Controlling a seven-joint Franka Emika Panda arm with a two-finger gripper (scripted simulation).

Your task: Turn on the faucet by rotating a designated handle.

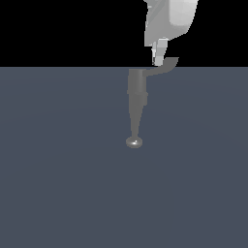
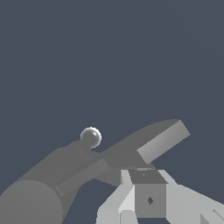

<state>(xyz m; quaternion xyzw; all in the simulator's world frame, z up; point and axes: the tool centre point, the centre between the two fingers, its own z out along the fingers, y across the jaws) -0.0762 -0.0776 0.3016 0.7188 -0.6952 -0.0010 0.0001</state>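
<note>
A flat grey-blue desk (image 1: pixel 58 184) is filling the lower part of the exterior view, with plain black background lying behind it. The faucet (image 1: pixel 137 92) is standing upright near the middle of the desk, its cylindrical body tapering to a stem with a shiny round knob (image 1: pixel 134 142) at the bottom. The handle (image 1: pixel 164 67) is sticking out from the body toward the exterior view's right, its tip turning upward. The gripper (image 1: pixel 159 57) is hanging right at the handle, seeming to touch it partway along; in the wrist view the handle (image 2: pixel 162 141) is sitting just beyond the gripper (image 2: pixel 144 192). The fingers look close together, but whether they are pinching anything I cannot tell. The faucet looks rigid and metallic, probably smooth, so pads might be slipping on it; the lever should be turning stiffly on its pivot, and pushing near the upturned tip would be giving the most leverage. The desk around the faucet is offering open room on every side for a sweeping push.
</note>
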